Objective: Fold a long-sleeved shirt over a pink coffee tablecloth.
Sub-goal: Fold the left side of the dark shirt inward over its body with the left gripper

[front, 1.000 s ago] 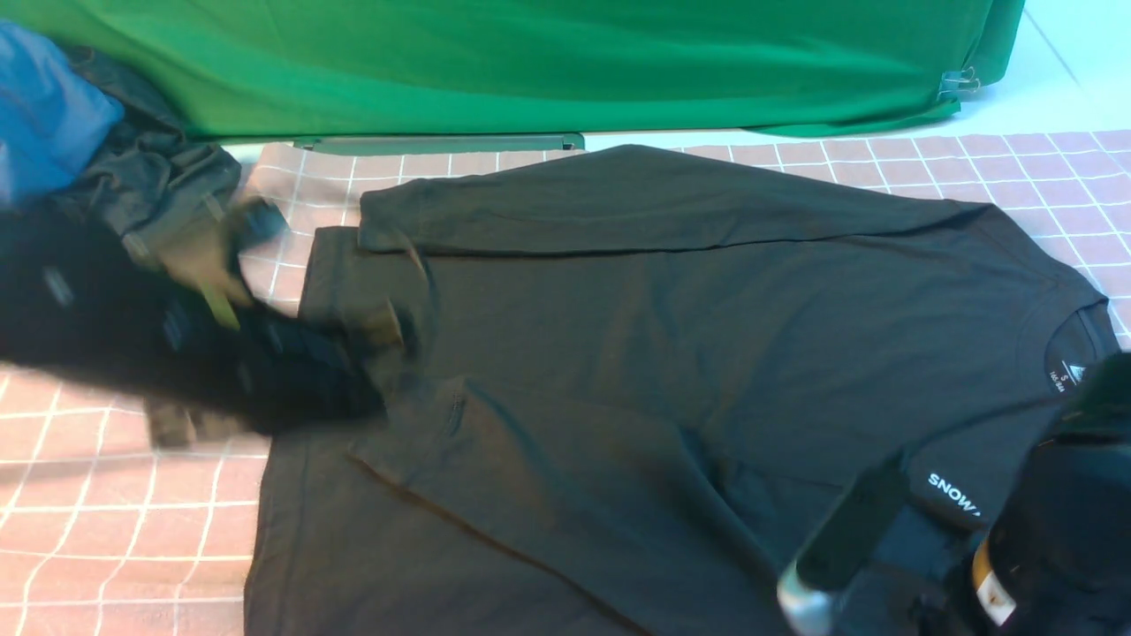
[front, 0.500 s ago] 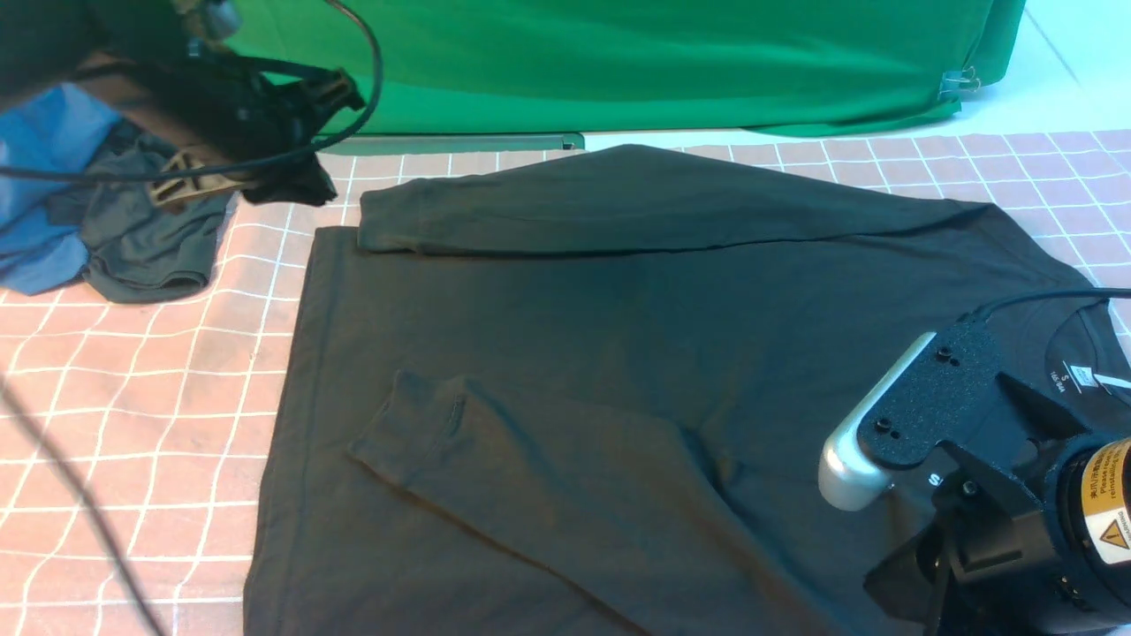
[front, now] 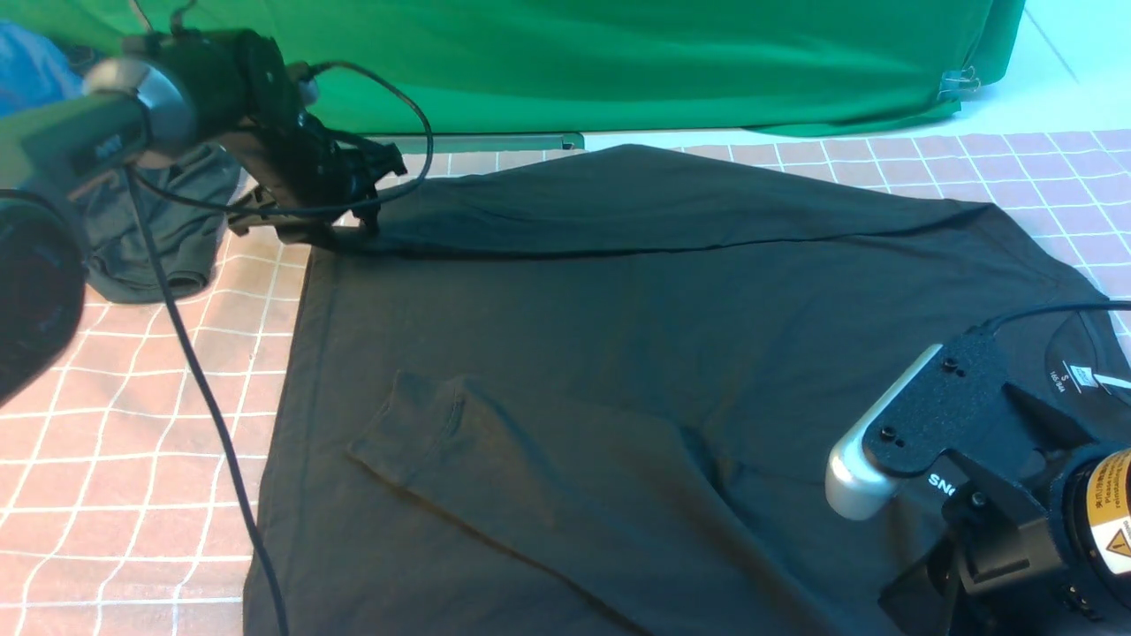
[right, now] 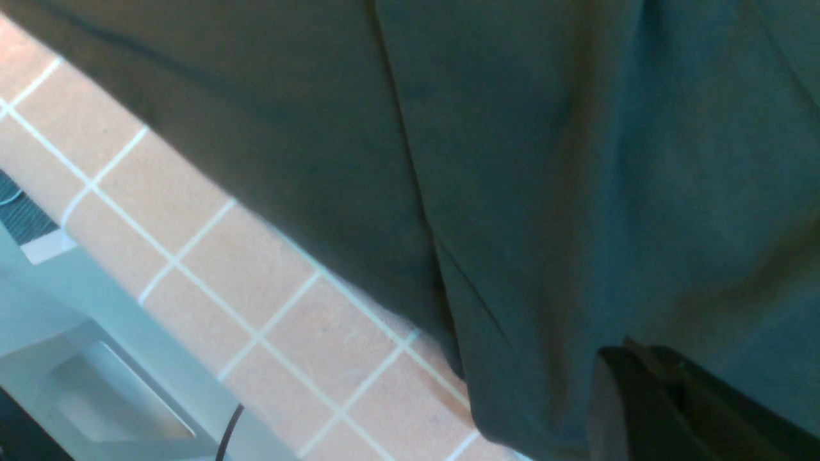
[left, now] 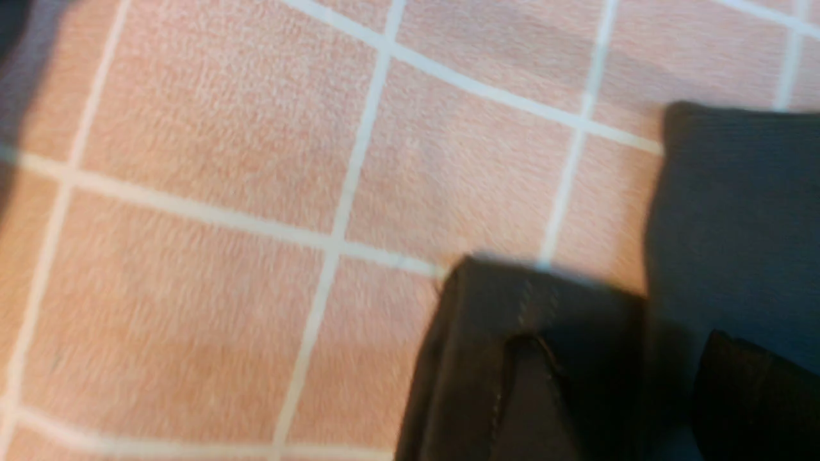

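The fingers (left: pixel 532 397) of the left gripper (front: pixel 345 225) stood apart, released. The cuff (left: pixel 737 218) of the shirt (front: pixel 636 353) lay flat on the tablecloth (front: pixel 132 424) between them. This gripper sat at the upper left of the front frame, at the end of the far sleeve (front: pixel 618 208).

The shirt filled the middle of that frame, spread on the pink checked tablecloth with its collar toward the right edge. Its far sleeve lay folded along the top edge, and the near sleeve (front: pixel 548 477) slanted across the lower half.

The right gripper (right: pixel 644 410), at the lower right beside the white lettering (front: pixel 941 484), was shut and empty above the shirt. A grey garment (front: pixel 168 247) lay at the upper left, apart from the shirt, below a green backdrop (front: pixel 574 62).
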